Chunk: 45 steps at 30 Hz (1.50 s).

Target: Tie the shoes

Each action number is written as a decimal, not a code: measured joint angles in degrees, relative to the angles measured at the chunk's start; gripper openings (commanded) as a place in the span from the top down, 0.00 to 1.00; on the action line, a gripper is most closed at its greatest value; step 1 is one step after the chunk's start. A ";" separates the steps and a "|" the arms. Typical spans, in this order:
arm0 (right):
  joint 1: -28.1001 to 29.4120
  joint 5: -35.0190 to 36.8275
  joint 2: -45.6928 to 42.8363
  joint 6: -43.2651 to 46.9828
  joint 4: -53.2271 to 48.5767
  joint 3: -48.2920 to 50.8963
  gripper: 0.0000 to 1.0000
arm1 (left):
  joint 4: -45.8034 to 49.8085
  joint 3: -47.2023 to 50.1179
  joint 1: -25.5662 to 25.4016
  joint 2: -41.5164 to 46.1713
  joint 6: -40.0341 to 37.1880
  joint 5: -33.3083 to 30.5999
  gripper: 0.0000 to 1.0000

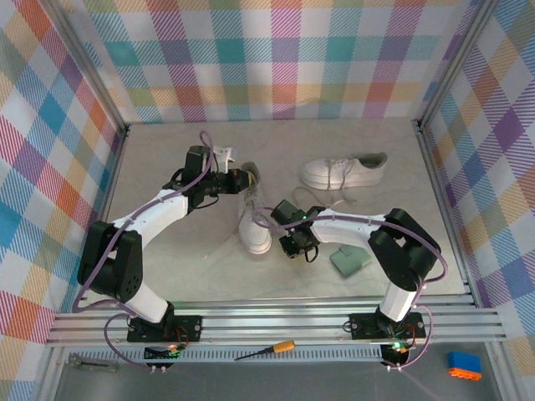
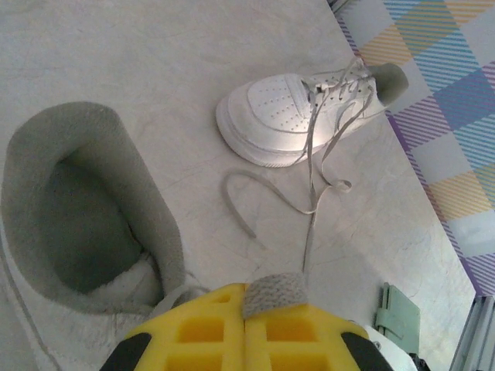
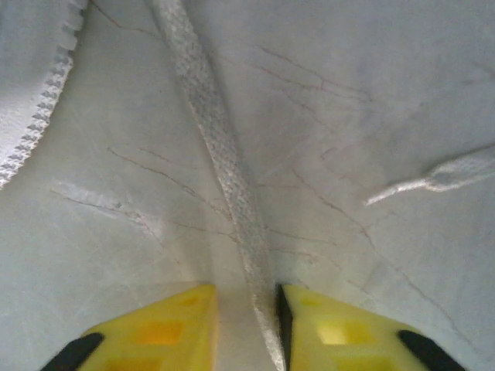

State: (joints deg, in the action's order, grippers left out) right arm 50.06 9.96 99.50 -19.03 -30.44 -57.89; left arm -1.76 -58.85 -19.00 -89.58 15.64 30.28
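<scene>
White sneakers sit unlaced on the pale surface point(image 1: 167, 159). At the left, the left hand point(image 1: 236, 180) reaches the heel of the near sneaker point(image 1: 253, 215), which points its toe toward the arm bases. In the left wrist view this hand point(image 2: 246, 292) has its yellow fingers point(image 2: 193, 332) pressed together, closed on a woven lace end point(image 2: 274, 292) just beside the grey-lined opening point(image 2: 77, 216). Right of that sneaker's toe, the right hand point(image 1: 298, 246) is low over the surface. Its fingers point(image 3: 155, 332) stand narrowly apart astride a loose lace point(image 3: 224, 170) lying flat; the lace touches the right finger and is clear of the left, so nothing is clamped. Farther back and right, the far sneaker point(image 1: 344, 171) stands side-on, well apart from the first, its laces spilling forward. A green pad point(image 1: 349, 261) lies near the right arm
</scene>
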 measured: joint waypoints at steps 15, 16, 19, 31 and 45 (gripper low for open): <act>1.57 13.33 -18.99 -5.16 -2.34 0.28 1.00 | -4.48 4.79 0.00 2.36 3.23 -1.22 1.00; 1.36 14.88 -19.43 -5.73 -3.04 -0.07 1.00 | -4.83 4.81 0.00 2.36 3.52 -0.85 1.00; 0.90 18.67 -19.93 -7.43 -4.98 -0.76 1.00 | -6.47 4.81 -0.02 2.32 4.52 0.87 1.00; 0.52 23.10 -30.14 -9.51 -5.73 1.64 1.00 | -8.55 4.81 -3.02 1.46 5.84 6.78 1.00; -5.01 18.12 -19.06 -8.37 -0.98 -3.02 1.00 | -5.33 4.83 -4.26 1.49 6.25 -3.56 1.00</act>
State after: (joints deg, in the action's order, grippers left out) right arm 45.06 28.08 80.44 -27.40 -31.42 -60.90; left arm -7.09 -54.02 -23.27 -88.09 21.89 26.72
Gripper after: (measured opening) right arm 0.045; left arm 0.053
